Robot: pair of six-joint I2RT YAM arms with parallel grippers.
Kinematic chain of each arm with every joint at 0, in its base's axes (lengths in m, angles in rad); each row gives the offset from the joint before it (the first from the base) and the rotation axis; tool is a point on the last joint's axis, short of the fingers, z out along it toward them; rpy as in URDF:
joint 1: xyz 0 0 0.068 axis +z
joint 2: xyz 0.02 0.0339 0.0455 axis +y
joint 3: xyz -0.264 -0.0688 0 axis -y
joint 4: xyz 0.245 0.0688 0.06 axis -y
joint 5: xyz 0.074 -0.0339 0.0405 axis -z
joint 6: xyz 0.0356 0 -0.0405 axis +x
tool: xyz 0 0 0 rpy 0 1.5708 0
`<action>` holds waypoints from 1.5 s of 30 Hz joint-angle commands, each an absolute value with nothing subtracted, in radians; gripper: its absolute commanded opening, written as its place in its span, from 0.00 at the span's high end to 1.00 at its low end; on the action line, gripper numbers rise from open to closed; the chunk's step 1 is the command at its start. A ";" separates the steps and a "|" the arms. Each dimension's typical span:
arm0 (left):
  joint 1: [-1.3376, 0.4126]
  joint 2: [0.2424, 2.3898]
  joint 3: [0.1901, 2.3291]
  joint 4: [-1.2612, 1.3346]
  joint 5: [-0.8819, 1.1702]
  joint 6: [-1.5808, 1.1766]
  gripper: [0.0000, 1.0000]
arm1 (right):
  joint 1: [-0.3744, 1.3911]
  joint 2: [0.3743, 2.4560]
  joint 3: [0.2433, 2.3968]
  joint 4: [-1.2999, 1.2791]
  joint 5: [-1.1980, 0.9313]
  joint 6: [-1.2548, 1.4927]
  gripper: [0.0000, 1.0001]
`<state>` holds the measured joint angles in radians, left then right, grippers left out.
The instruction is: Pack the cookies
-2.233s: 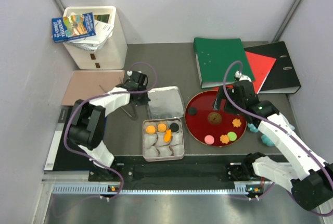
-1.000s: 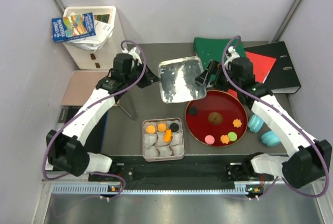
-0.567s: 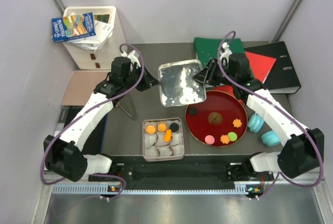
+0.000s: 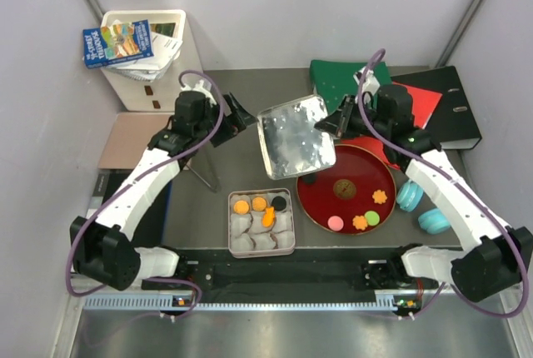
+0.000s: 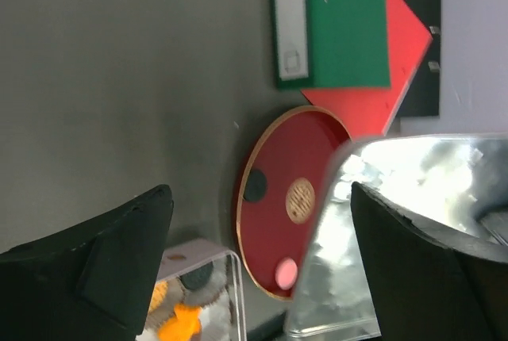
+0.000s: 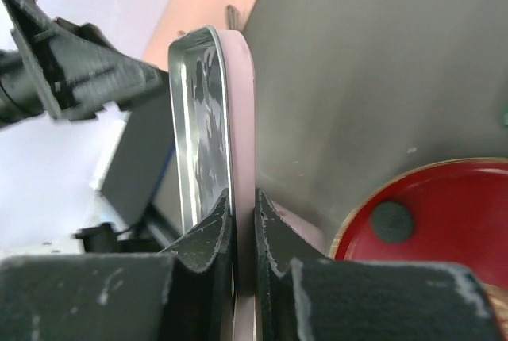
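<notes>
The left end effector (image 4: 241, 118) stands wide open with nothing in it, just off the left edge of the silver lid (image 4: 296, 137). At the middle of the surface's near edge sits the tin (image 4: 231, 237), lined with white paper cups. Four cookies (image 4: 259, 204) lie in it: two orange and one black in the far row, and one orange in the middle row. The other cups look unfilled.

The lid hangs tilted above the middle of the surface. The right end effector (image 4: 335, 126) is clamped almost shut on its right rim. Six cookies remain on the red plate (image 4: 371, 171), right of the tin, so I judge the packing under halfway, with closing the tin last.

For room, bare surface lies beyond the tin and toward the far-left corner. The lid's near corner overhangs the plate's far-left rim, beside a black cookie (image 4: 308, 178). Binders (image 4: 333, 75) crowd the far-right corner. Turquoise headphones (image 4: 410, 196) sit just beside the plate, near the right edge.
</notes>
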<state>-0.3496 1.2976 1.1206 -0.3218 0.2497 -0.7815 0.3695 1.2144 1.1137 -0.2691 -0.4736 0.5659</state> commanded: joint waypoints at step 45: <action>-0.431 1.467 1.263 -0.357 0.676 -0.851 0.20 | 1.414 1.243 0.569 0.908 0.914 -1.482 1.00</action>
<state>-0.4324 1.4731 1.2697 -0.3763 0.6186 -0.8852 1.3861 1.2400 0.5350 0.8379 0.9146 -1.4425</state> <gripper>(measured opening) 0.834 0.068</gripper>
